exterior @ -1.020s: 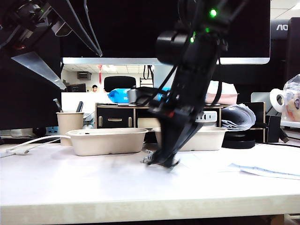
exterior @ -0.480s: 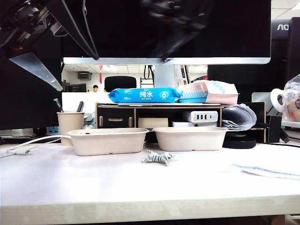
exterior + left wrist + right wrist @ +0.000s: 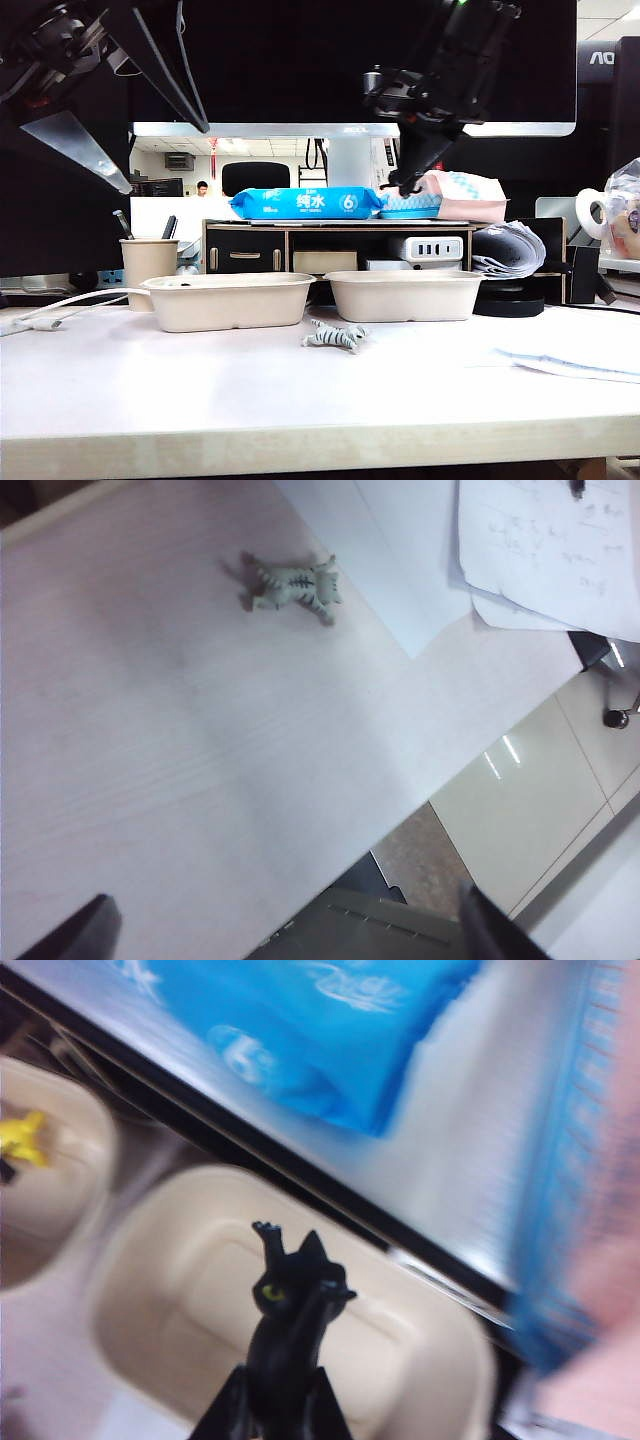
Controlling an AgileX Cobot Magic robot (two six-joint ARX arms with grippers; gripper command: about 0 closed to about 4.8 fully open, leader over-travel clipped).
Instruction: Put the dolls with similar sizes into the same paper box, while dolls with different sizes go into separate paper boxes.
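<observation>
Right hand point(image 3: 275, 1400), upper right of the exterior view, grips the black spiky doll point(image 3: 290, 1330) over a beige pulp tray point(image 3: 420, 1360); left hand point(image 3: 280, 930), upper left, gapes empty over the bench point(image 3: 200, 760).

Exterior view: bright, even light on the pale desk point(image 3: 300, 400), dark monitor behind, arms backlit to near silhouettes. Sharp focus overall. Left wrist view: soft, slightly hazy, striped doll point(image 3: 293, 583) casting a faint shadow; ceiling-light reflections on the floor point(image 3: 520, 810). Right wrist view: heavy motion blur, blue wipes pack point(image 3: 330, 1020) smeared, black doll point(image 3: 290, 1330) underexposed.
</observation>
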